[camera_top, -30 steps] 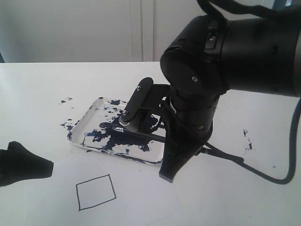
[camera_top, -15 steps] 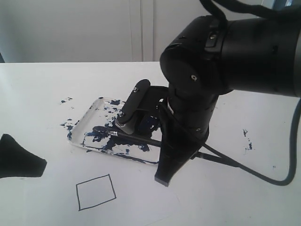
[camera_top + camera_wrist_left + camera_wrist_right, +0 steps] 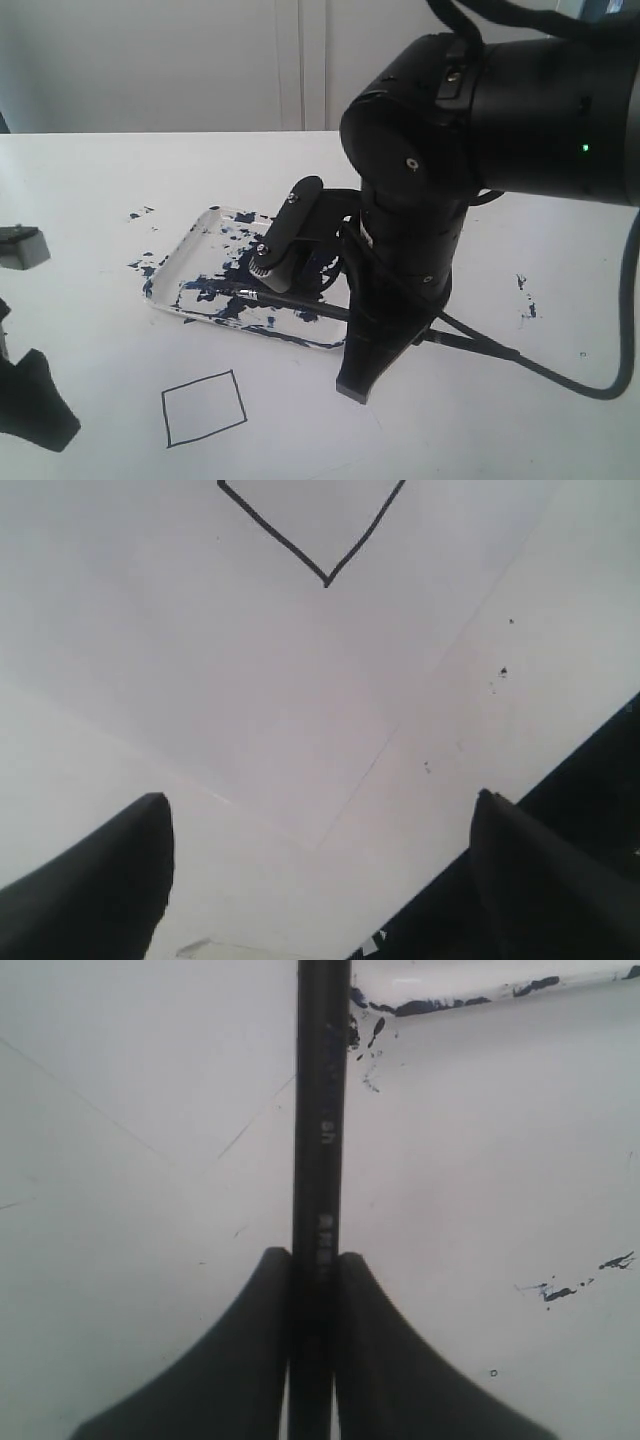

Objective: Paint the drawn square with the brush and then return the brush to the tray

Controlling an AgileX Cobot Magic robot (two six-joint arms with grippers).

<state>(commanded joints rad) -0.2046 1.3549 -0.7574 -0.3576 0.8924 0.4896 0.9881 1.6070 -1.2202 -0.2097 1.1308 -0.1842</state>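
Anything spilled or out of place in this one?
Yes: dark paint splatters lie on the table outside the tray, on both sides of it. The drawn square is clean inside.

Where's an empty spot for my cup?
Behind the tray, the far left of the table is bare. Right of the drawn square too. Crowded: the tray, where the right gripper holds the brush, and the corner by the left gripper.

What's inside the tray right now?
Dark paint smears; the front end of the brush is in the air above it, held by the right pincer. The right arm covers the tray's right end, so anything there is hidden.
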